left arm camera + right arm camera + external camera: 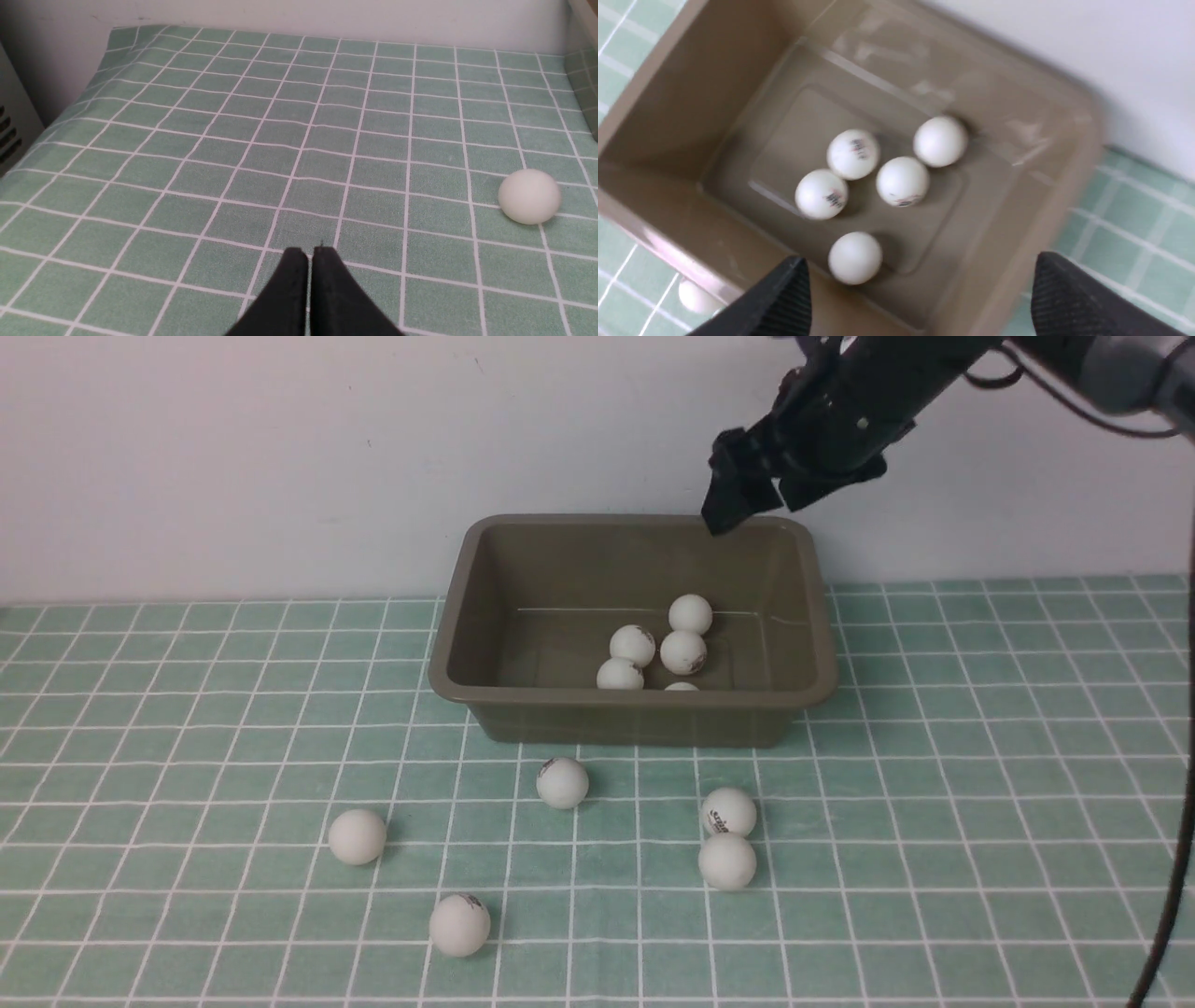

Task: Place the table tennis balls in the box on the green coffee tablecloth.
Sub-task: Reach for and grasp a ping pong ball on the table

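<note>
The olive-brown box stands at the back middle of the green checked tablecloth. Several white balls lie inside it, and they also show in the right wrist view. Several more balls lie on the cloth in front of the box, such as one near its front wall and a touching pair. My right gripper hovers above the box's far right corner, open and empty. My left gripper is shut and empty well above the cloth, with one ball off to its side.
A pale wall runs right behind the box. Two lone balls lie at the front left of the cloth. A dark cable hangs down the right edge of the front view. The cloth's edge shows in the left wrist view.
</note>
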